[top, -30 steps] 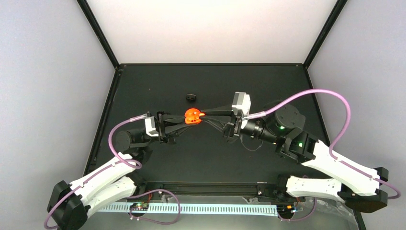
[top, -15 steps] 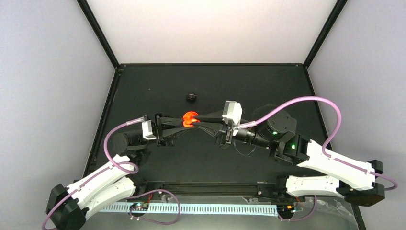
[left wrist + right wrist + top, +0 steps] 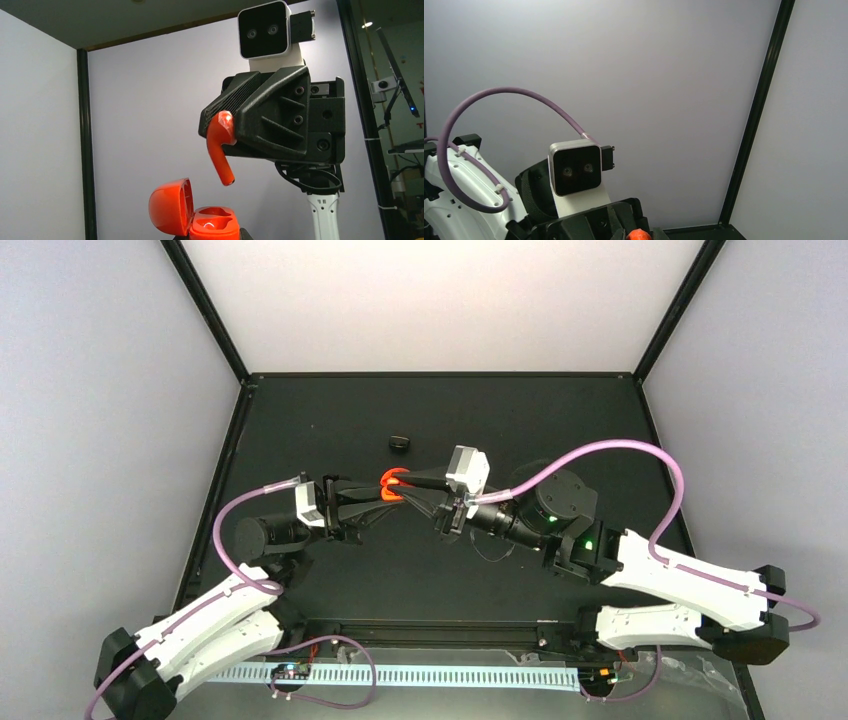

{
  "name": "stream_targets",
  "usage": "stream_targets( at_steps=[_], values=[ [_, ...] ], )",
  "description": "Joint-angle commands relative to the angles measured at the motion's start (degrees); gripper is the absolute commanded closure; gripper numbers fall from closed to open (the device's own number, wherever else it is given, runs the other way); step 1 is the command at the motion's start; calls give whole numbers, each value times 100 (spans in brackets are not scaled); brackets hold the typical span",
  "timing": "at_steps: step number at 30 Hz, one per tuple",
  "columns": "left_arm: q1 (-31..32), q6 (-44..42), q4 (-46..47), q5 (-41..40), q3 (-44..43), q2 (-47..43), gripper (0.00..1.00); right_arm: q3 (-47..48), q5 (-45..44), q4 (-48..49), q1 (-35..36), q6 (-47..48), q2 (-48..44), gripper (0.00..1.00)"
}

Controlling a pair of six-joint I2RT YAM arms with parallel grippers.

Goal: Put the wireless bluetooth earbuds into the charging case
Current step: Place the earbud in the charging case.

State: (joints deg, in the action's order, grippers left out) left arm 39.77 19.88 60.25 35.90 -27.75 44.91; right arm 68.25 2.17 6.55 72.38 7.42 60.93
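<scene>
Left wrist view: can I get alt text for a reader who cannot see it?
The black right gripper, jaws shut on a red-orange earbud, holds it stem down above the open charging case at the bottom edge, not touching it. The case's lid stands open to the left, against a pale wall.

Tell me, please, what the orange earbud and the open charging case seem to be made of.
The earbud is probably hard moulded plastic, glossy red-orange; a soft highlight runs along its smooth stem. The charging case is likely the same plastic; its lid shows a sheen and the inner tray has moulded sockets.
</scene>
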Motion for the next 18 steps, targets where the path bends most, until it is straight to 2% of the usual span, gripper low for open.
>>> stream_targets(
  at_steps=[1, 18],
  values=[
    [46, 138, -101, -230, -152, -125, 99, -82, -275, 296, 44, 41, 47, 89],
    [53, 163, -307, -354, -143, -288, 99, -108, -453, 224, 45, 36, 202, 89]
  ],
)
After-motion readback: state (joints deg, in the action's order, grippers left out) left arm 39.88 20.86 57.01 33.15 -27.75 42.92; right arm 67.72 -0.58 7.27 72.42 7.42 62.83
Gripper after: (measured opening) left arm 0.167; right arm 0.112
